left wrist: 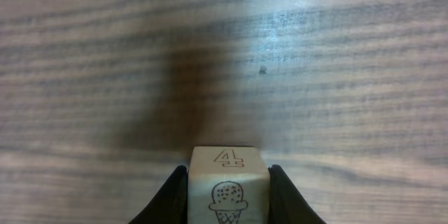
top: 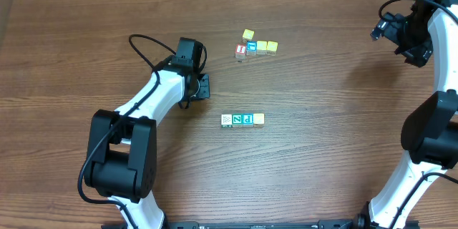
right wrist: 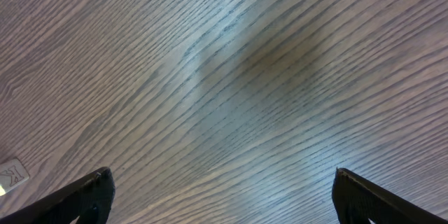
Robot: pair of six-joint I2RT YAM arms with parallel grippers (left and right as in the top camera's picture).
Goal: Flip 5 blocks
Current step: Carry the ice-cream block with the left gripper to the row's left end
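Observation:
In the left wrist view my left gripper (left wrist: 227,182) is shut on a pale wooden block (left wrist: 227,189) with a "4" on top and an ice-cream cone on its near face. From overhead the left gripper (top: 202,86) sits left of centre, and the held block is hidden there. A row of blocks lies to its lower right: whitish (top: 226,119), green (top: 237,119), teal (top: 247,119) and pale yellow (top: 259,119). My right gripper (right wrist: 224,185) hangs open over bare wood, and overhead shows it at the far right (top: 390,28).
A cluster of other cubes lies at the back centre: a yellow one (top: 248,35), a red-faced one (top: 241,50), a blue-faced one (top: 251,46) and two pale yellow ones (top: 267,46). A cube's corner (right wrist: 10,175) shows at the right wrist view's left edge.

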